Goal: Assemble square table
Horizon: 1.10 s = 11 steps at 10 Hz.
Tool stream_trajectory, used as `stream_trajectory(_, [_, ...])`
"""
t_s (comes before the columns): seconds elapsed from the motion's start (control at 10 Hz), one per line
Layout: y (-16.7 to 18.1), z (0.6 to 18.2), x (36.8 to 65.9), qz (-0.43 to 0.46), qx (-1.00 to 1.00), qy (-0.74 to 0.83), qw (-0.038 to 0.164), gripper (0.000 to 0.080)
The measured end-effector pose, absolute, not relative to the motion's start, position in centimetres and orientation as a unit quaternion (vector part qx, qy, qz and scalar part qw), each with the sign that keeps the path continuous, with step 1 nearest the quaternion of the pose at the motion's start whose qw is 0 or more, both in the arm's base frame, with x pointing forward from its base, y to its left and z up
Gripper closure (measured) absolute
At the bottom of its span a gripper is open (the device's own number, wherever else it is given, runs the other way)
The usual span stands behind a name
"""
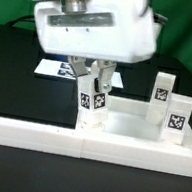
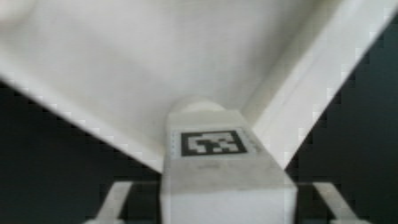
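Black bench [image 1: 12, 70] under everything. Pincer [image 1: 93, 87] clenches one tagged leg [image 1: 90, 99] upright over the tabletop slab [image 1: 119, 128], near its front-left corner. Two more legs [image 1: 169, 108] stand at the exterior view's right; both look fitted already.
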<state>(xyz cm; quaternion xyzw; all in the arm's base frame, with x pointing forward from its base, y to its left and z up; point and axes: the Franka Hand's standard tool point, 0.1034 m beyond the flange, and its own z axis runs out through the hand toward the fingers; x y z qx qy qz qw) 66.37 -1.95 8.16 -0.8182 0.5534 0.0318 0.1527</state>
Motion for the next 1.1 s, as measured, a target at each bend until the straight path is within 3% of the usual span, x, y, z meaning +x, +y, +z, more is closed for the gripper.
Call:
stream_trajectory(0.3, [-1.4,8.1,66.3,0.055,-0.738,0.655,0.156,0.0505])
stream_trajectory(0.4, [-1.5,8.1,66.3,0.052,-0.748,0.643,0.157,0.044])
stream_trajectory(0.5, [-1.5,8.1,66.3,0.048,-0.764,0.624,0.158,0.0305])
stream_trajectory(0.6, [-1.6,8.0,66.1,0.04,-0.807,0.567,0.157,0.0305])
stream_trajectory(0.7, [-1.6,8.0,65.9,0.028,-0.864,0.48,0.146,0.0183])
stream_trajectory(0.8, [-1.2,8.0,65.9,0.014,-0.911,0.39,0.134,0.016])
stream_trajectory(1.1, [-0.9,7.9,65.8,0.001,-0.946,0.296,0.133,0.0152])
